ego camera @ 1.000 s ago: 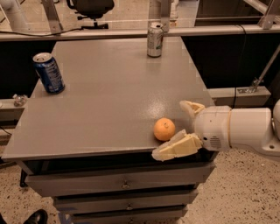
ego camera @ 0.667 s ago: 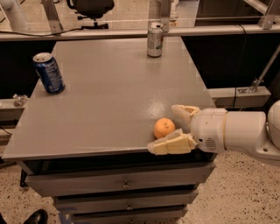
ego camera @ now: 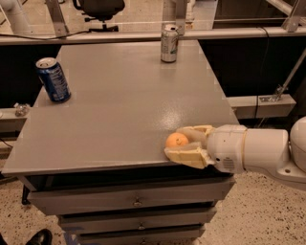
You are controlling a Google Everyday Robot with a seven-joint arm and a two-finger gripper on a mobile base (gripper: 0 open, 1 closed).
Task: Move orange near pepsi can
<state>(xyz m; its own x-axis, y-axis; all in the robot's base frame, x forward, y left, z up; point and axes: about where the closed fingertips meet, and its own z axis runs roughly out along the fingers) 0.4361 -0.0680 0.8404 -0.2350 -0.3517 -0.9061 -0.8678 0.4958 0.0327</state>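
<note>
The orange (ego camera: 176,140) sits on the grey table (ego camera: 119,110) near its front right edge. My gripper (ego camera: 175,143) reaches in from the right, with one cream finger behind the orange and one in front, closing on it. The pepsi can (ego camera: 53,79), dark blue with a silver top, stands upright at the table's far left, well apart from the orange.
A silver-and-green can (ego camera: 169,43) stands upright at the table's back edge. Drawers (ego camera: 134,201) run below the tabletop. An office chair (ego camera: 98,8) and a rail stand behind the table. A ledge (ego camera: 260,104) lies to the right.
My gripper has moved left so its fingers straddle the orange, and the fingers have closed in on it from a wide spread.
</note>
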